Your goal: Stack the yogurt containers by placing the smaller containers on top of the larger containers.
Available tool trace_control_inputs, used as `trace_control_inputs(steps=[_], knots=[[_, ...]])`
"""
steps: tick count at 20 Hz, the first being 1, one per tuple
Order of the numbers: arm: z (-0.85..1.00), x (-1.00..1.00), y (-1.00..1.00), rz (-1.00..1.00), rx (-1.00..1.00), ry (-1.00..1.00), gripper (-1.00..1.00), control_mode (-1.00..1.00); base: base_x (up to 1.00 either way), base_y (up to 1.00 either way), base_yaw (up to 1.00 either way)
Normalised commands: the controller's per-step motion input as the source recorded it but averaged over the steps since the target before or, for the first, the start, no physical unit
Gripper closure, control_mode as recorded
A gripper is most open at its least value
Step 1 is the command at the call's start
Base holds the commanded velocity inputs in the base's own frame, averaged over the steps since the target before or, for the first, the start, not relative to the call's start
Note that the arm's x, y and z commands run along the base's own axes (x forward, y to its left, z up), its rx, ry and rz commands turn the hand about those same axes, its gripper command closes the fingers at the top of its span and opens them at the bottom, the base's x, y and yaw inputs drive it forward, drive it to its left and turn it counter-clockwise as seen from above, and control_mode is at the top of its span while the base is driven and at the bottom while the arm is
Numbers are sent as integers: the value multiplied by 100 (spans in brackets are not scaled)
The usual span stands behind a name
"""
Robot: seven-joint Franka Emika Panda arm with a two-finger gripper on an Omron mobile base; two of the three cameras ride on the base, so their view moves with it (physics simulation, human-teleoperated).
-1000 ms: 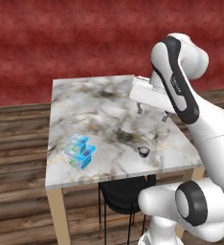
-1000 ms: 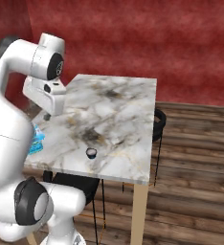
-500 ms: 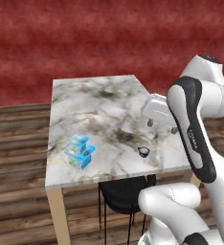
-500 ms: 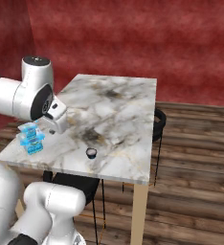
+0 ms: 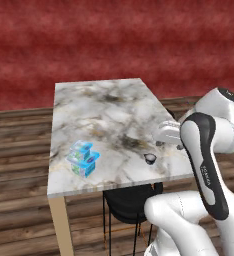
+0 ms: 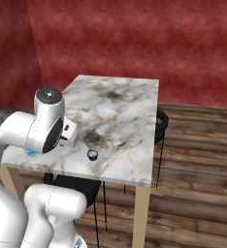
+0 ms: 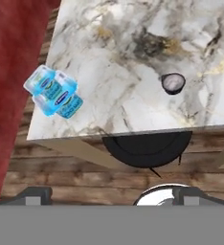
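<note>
Two blue yogurt tubs sit close together near the marble table's [image 5: 104,107] front left corner. The larger container [image 5: 88,163] [image 7: 66,99] has a bright blue top and green-marked sides. The smaller light-blue tub [image 5: 79,149] [image 7: 40,80] is against its far left side. A tiny dark cup with a whitish inside [image 5: 150,159] [image 6: 92,155] [image 7: 173,83] stands alone near the front right. My gripper [image 5: 165,140] [image 7: 115,194] hovers high near the table's front edge, on my side of the cup, open and holding nothing. In the right base view my arm hides most of the tubs.
A black round chair [image 5: 129,199] [image 7: 147,148] is tucked under the table's front edge, and another dark chair [image 6: 160,126] stands at its right side. A red wall [image 5: 114,45] rises behind the table. Wooden floor [image 6: 198,160] surrounds it.
My arm has come down and a little to the right, still high near the table's front edge, near the dark cup. The jaws stayed open. The tubs and the cup have not moved.
</note>
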Motion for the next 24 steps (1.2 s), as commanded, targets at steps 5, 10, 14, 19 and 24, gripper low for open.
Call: trace_control_inputs(steps=[5,10,14,19,24], knots=[[-7,4,-13,10,-3,3,-100,-100,0,0,0],[0,0,-1,2,-8,11,-100,-100,0,0,0],[0,2,0,0,-14,16,-100,-100,0,0,0],[-5,12,-2,0,-15,7,-100,-100,0,0,0],[-29,20,-15,0,-13,0,-100,-100,0,0,0]])
